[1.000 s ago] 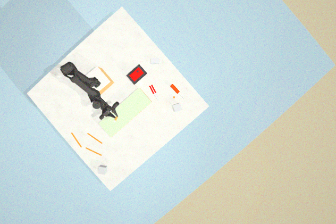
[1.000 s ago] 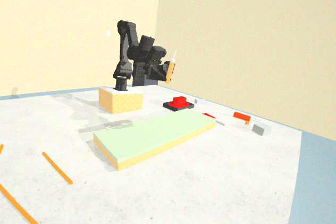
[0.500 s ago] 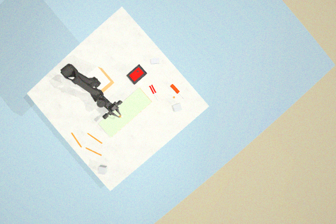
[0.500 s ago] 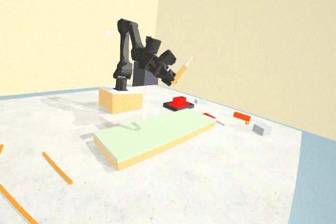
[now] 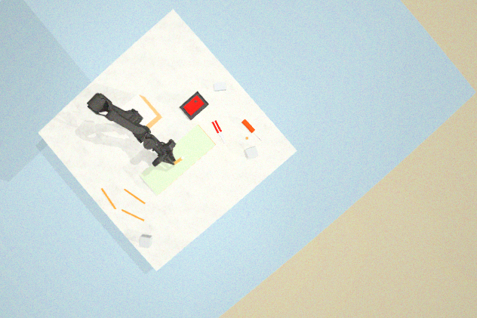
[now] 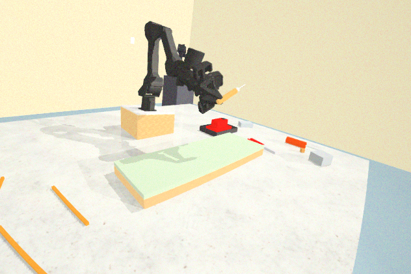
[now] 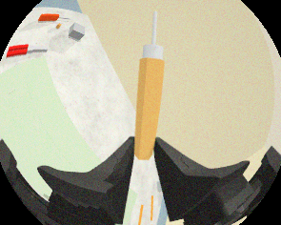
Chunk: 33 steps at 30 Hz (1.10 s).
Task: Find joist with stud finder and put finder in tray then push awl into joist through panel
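Though shallow, tray point(image 5: 186, 112) point(image 6: 216, 133) with stud finder point(image 5: 193, 106) point(image 6: 219, 124)

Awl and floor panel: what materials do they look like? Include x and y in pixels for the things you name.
Awl point(image 5: 177, 161) point(image 6: 229, 95) point(image 7: 150, 102): handle probably matte painted wood or plastic, flat orange and faceted; shaft likely metal, thin and pale grey.
Floor panel point(image 5: 192, 144) point(image 6: 199, 161) point(image 7: 30, 114): perhaps painted board, smooth pale-green top; material uncertain.
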### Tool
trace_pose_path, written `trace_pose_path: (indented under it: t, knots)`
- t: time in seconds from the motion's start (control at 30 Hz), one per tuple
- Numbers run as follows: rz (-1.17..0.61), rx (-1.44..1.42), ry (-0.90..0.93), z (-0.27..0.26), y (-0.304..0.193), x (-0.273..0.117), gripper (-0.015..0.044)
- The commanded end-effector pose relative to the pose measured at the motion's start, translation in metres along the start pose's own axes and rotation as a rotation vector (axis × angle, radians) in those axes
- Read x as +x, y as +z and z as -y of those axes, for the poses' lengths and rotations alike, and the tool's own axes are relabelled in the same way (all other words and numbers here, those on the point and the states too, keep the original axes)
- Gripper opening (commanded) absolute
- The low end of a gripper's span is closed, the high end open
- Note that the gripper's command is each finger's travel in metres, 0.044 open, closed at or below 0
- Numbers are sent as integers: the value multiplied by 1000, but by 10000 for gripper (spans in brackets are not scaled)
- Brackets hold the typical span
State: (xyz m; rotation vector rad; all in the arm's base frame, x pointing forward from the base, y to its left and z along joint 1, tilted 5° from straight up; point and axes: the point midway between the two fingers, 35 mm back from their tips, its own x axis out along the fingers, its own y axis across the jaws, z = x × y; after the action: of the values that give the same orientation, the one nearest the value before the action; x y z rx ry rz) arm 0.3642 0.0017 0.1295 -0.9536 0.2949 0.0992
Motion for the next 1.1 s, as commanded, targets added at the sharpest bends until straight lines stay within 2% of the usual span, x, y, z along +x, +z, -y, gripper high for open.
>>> trace_pose_path:
  t: [0.0, 1.07]
  knots:
    - [9, -149, -22, 2, 10, 3, 0]
    - [-2, -1313, -55, -39, 61, 7, 0]
